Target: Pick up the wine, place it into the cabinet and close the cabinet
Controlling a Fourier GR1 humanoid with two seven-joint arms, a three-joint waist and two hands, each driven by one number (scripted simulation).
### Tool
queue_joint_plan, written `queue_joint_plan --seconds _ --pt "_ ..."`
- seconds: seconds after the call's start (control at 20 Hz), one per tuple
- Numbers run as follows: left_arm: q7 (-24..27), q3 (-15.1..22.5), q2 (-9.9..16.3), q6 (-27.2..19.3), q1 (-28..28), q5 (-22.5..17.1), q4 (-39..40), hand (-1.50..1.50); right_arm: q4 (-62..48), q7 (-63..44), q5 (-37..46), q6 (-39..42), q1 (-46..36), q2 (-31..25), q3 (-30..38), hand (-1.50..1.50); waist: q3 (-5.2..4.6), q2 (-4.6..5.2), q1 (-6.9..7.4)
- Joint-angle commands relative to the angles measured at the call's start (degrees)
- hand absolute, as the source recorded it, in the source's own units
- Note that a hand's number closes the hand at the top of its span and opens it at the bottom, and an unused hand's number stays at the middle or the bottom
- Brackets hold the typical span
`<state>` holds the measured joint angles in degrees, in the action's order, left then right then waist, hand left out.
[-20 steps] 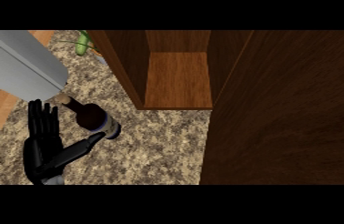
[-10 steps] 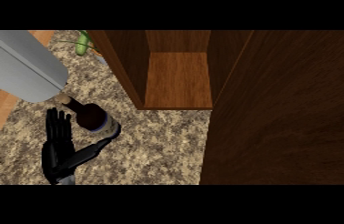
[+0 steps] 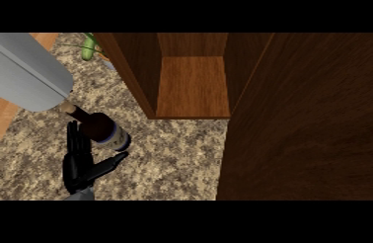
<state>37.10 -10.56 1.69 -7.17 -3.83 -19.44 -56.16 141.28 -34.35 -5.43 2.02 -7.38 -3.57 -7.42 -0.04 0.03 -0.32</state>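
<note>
The wine bottle (image 3: 102,129) is dark with a pale label band near its base and stands on the speckled counter (image 3: 175,158) at the left, its neck pointing up-left. My left hand (image 3: 76,163) is just left of and below it. The fingers are straight and upright, and the thumb reaches out under the bottle's base; whether it touches is unclear. The wooden cabinet (image 3: 193,86) is open at the top centre with a bare shelf. Its dark door (image 3: 299,118) stands open and fills the right side. My right hand is out of view.
A large grey cylinder shape (image 3: 33,74) crosses the upper left corner, ending just above the bottle's neck. Something green (image 3: 91,44) shows behind it at the top, left of the cabinet's wall. Counter stretches between the bottle and the open door.
My left hand has slid to the right, closing in beside the bottle, and its thumb now reaches under the base. The bottle and cabinet have not moved.
</note>
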Motion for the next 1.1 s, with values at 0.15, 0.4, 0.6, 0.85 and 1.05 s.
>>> queue_joint_plan --seconds 0.15,0.4,0.6,0.85,1.05 --pt "7.58 -2.82 0.04 8.03 -3.02 -3.97 11.16 -1.5 4.63 -0.87 -6.15 2.32 1.89 -1.52 4.14 -1.5 0.02 -0.01 0.03" --pt "13.64 -4.2 0.28 11.91 -8.75 -4.21 21.35 -1.5 2.12 -0.7 0.06 0.6 0.91 0.97 -1.95 -1.5 -0.01 0.03 0.03" --pt "17.44 -5.76 2.14 12.61 -15.34 -3.3 31.48 -1.5 3.96 -0.71 -1.59 1.53 3.28 0.41 -1.2 -1.5 -0.02 0.12 -0.36" --pt "20.42 -5.76 2.71 14.38 -17.69 -2.99 34.72 -1.5 3.02 -2.67 -2.7 1.31 -0.07 -0.13 1.03 -1.5 -0.02 0.13 -0.31" --pt "20.4 -5.31 1.12 10.33 -17.23 -3.08 31.43 -1.5 3.98 -4.89 -1.6 0.2 -0.86 0.69 -0.65 -1.5 -0.01 0.06 -0.1"
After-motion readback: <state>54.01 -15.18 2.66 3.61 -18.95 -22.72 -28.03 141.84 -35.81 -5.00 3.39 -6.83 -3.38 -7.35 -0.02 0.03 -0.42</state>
